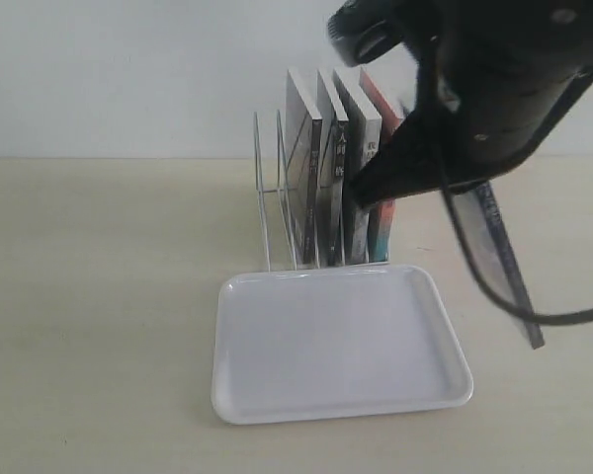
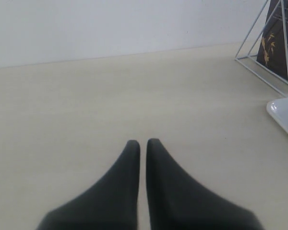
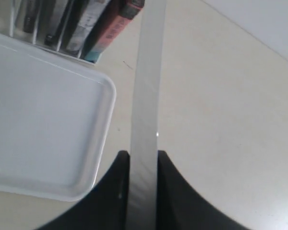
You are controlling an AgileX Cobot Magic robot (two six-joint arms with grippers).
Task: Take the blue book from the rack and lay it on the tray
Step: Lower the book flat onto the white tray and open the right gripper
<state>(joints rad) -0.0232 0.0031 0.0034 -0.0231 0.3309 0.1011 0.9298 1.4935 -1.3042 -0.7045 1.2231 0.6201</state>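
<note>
— One grip matters: our right gripper (image 3: pixel 143 160) is clamped on the blue book (image 1: pixel 504 262), which hangs tilted beside the tray (image 1: pixel 341 410).
— We should level it over the tray, lower it flat, then let go. Our left gripper (image 2: pixel 143 143) sits closed and empty.

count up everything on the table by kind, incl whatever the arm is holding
books: 5 (4 standing in the rack, plus the blue book held by the right fingers)
rack: 1
tray: 1
total: 7
</note>
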